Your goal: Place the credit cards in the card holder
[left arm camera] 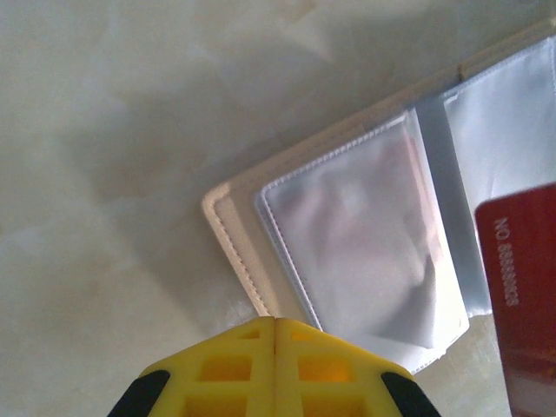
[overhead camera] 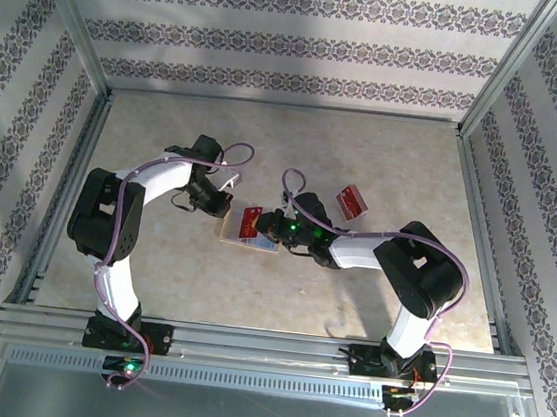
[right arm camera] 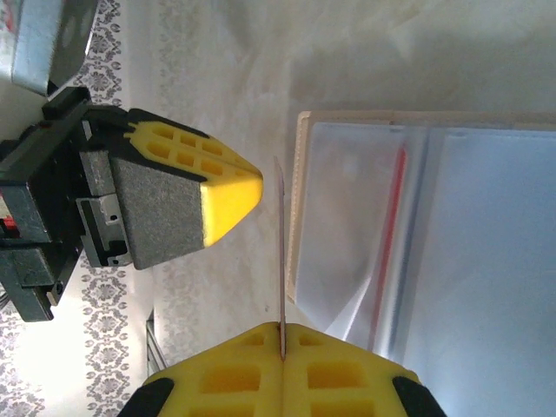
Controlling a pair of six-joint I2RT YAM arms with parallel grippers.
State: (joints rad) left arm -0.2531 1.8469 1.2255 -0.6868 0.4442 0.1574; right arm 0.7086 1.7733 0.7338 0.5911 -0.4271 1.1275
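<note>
The card holder (overhead camera: pixel 236 234) lies open mid-table, tan with clear sleeves (left arm camera: pixel 365 226). My right gripper (overhead camera: pixel 268 226) is shut on a red credit card (overhead camera: pixel 251 220). The right wrist view shows that card (right arm camera: pixel 281 252) edge on, upright between the jaws (right arm camera: pixel 282 328), just left of the holder's tan rim (right arm camera: pixel 301 200). In the left wrist view the same card (left arm camera: pixel 521 287) hangs over the sleeves at the right. My left gripper (left arm camera: pixel 275 321) is shut with nothing visible between its fingers, its tip at the holder's left edge. A second red credit card (overhead camera: pixel 351 203) lies on the table to the right.
The left gripper's yellow tip (right arm camera: pixel 233 187) sits close to the held card, a small gap between them. A thin red line (right arm camera: pixel 393 226) shows inside one sleeve. Metal rails (overhead camera: pixel 263 346) border the table, with patterned walls behind.
</note>
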